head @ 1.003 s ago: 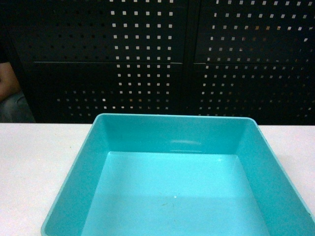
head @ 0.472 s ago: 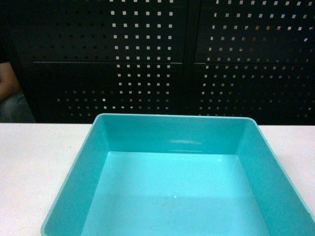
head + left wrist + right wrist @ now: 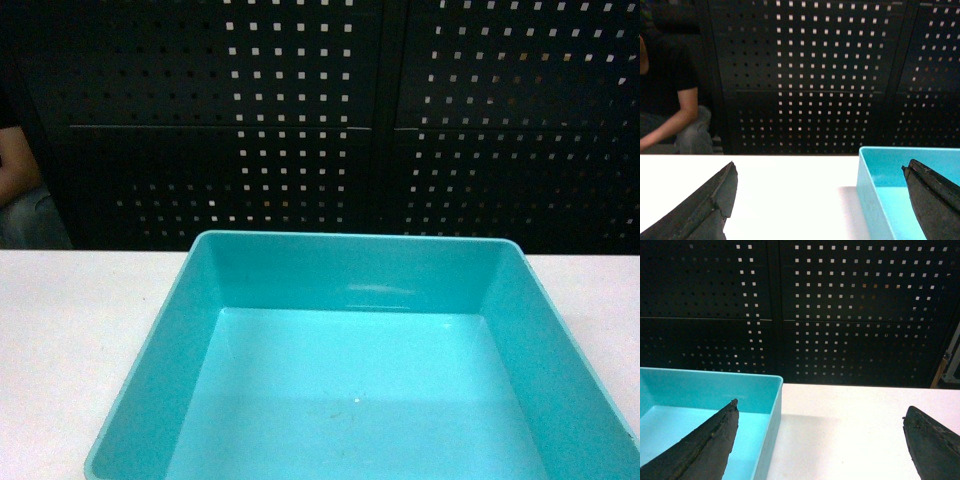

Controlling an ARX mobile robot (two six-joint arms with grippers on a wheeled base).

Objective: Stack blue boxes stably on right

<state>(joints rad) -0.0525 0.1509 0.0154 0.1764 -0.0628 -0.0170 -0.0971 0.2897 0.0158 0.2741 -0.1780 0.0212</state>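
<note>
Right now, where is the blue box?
The blue box sits on the white table, low and centre in the head view, before the black perforated panels.

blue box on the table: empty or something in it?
Empty. The head view shows the blue box's bare, flat bottom, upright on the white table; its near edge is cropped.

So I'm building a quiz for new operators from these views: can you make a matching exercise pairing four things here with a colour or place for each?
Things:
1. turquoise tub
2. table
3. perforated panel
4. person's arm

Descriptions:
A. black, dotted with small square holes
B. white, flat surface
C. far left of the left wrist view, behind the table
D. glossy light blue-green, nothing inside

Pairs: 1-D, 2-B, 3-A, 4-C
</note>
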